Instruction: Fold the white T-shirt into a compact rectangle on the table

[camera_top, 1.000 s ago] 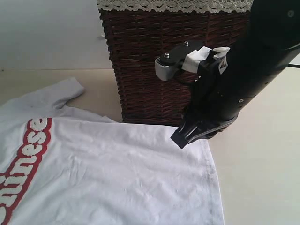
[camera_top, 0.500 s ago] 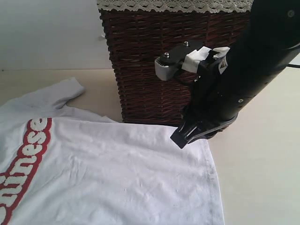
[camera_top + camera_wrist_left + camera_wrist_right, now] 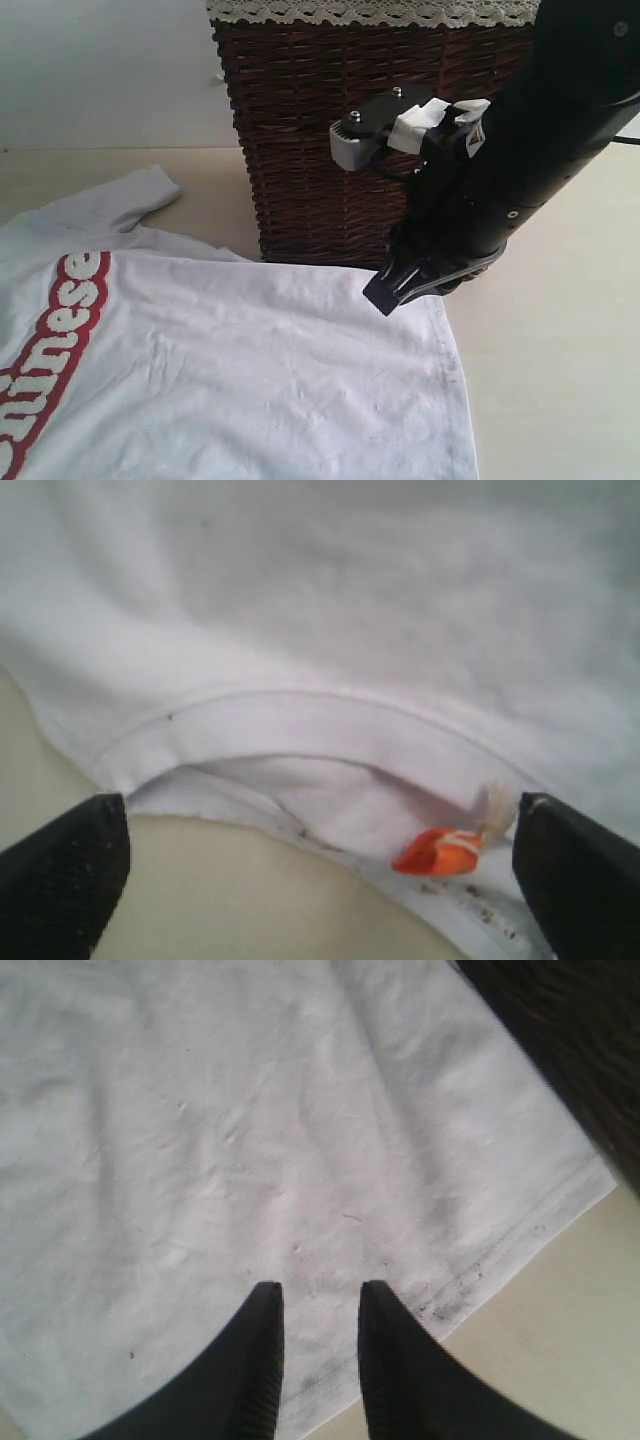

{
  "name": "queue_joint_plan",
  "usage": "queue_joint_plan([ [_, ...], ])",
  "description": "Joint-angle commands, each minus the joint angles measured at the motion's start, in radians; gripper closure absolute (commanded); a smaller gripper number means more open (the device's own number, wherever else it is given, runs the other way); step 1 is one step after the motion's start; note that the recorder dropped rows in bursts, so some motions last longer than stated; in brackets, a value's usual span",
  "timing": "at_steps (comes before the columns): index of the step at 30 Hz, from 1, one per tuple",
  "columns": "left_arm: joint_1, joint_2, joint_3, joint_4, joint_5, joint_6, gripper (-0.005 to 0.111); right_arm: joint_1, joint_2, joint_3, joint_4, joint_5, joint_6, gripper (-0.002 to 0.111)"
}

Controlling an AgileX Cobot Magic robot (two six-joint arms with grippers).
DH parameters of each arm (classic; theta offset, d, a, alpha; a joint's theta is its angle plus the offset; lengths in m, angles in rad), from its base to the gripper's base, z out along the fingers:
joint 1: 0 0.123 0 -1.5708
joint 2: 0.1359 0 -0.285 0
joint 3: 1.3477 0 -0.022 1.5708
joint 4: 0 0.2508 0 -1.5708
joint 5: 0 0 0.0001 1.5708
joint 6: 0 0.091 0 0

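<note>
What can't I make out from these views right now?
Exterior view: the T-shirt and its red lettering run off the left and bottom edges. The right arm covers part of the basket.
The left gripper shows only in its own wrist view.
Left wrist view: any print on the orange tag is too small and blurred.
</note>
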Motion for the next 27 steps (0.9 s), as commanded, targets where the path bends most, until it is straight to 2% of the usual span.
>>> queue_joint_plan([
  [1, -0.003, -0.039, 0.000, -0.180, -0.034, 0.174, 0.001, -0.004, -0.004, -0.006, 0.000, -0.010, -0.008, 0.080],
  [6, 0.001, -0.087, 0.000, -0.252, -0.001, 0.251, 0.001, -0.004, -0.004, -0.006, 0.000, -0.010, -0.008, 0.080],
  [10, 0.011, -0.150, 0.000, -0.258, 0.082, 0.251, 0.001, -0.004, -0.004, -0.006, 0.000, -0.010, -0.008, 0.080],
  [16, 0.132, -0.265, 0.000, -0.244, 0.223, 0.425, 0.001, -0.004, -0.004, -0.006, 0.000, -0.008, -0.025, 0.080],
  [17, 0.177, -0.282, 0.000, -0.244, 0.267, 0.545, 0.001, -0.004, -0.004, -0.006, -0.002, -0.008, -0.030, 0.080],
  [18, 0.194, -0.285, 0.000, -0.244, 0.269, 0.587, 0.001, -0.004, -0.004, -0.006, -0.004, -0.008, -0.030, 0.080],
  [21, 0.220, -0.231, 0.000, -0.259, 0.235, 0.801, 0.001, -0.004, -0.004, -0.006, -0.010, -0.004, -0.030, 0.080],
  [23, 0.220, -0.159, 0.000, -0.259, 0.220, 0.876, 0.001, -0.004, -0.004, -0.006, -0.010, 0.026, -0.030, 0.080],
  [27, 0.220, -0.057, 0.000, -0.259, 0.183, 0.880, 0.001, -0.004, -0.004, -0.006, -0.012, 0.053, -0.030, 0.080],
])
